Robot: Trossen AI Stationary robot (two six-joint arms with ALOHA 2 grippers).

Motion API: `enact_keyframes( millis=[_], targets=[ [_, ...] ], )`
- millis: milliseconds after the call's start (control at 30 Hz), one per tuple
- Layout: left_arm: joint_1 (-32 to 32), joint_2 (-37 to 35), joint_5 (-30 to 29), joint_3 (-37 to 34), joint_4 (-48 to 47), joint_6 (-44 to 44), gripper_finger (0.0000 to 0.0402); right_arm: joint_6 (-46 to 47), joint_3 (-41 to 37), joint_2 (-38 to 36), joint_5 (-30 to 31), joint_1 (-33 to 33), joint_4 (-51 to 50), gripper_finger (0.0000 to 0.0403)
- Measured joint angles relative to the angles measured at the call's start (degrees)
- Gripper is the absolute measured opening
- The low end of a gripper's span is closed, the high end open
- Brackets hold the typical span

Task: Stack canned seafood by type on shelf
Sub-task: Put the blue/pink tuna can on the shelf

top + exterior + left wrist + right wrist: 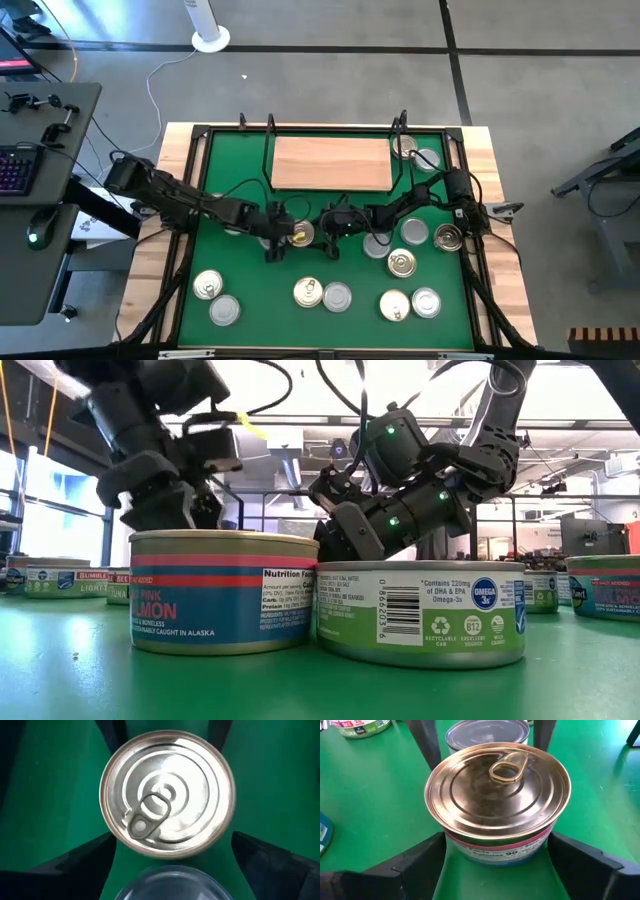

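- High view shows both arms meeting over the green mat point(215, 200), on the side of the shelf point(331, 163) nearer the arm bases; the board carries no tins yet, so judge this as the start of a pick.
- Left gripper point(272, 238) hangs over the gold-lidded can point(298, 234), just short of the shelf's near edge. Left wrist view has that pull-tab lid point(167, 794) between two spread fingers point(75, 870), jaws released, nothing held.
- Right gripper point(330, 228) sits just right of it, jaws likewise spread around the pink-banded can point(497, 800); a silver-lidded can point(487, 732) stands directly behind that one.
- Centre each lid between the fingers before you lower; the left one looks slightly off-centre.
- Go down until the fingers bracket the can wall, not the rim, then close.
- Low view shows two tins, a salmon can point(222, 590) and a green-labelled can point(420, 610), touching side by side; watch that a finger does not wedge between such neighbours.
- Move one arm at a time, since the wrists are close together.
- Sort by lid and label: remaining canned seafood point(322, 293) lies farther from the shelf, and two tins sit off its right end.
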Motion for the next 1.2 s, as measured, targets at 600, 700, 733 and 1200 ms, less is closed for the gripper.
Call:
enact_keyframes(
  millis=[600, 700, 733, 1200],
  targets=[
    [2.8, 8.9, 4.2, -0.9, 10.8, 5.8, 0.0312, -3.1, -0.2, 0.0, -2.6, 0.0, -0.1, 0.0342],
    [3.1, 8.7, 4.4, -0.9, 11.0, 6.0, 0.0311, -4.1, -0.2, 0.0, -1.0, 0.1, -0.1, 0.0342],
    [3.2, 8.7, 4.5, -0.9, 11.1, 6.1, 0.0311, -4.3, -0.2, 0.0, -0.8, 0.1, -0.1, 0.0342],
    [3.2, 8.9, 4.6, -0.8, 14.2, 6.8, 0.031, -5.4, -0.1, -1.1, -0.4, 0.1, -0.5, 0.0395]
  ],
)
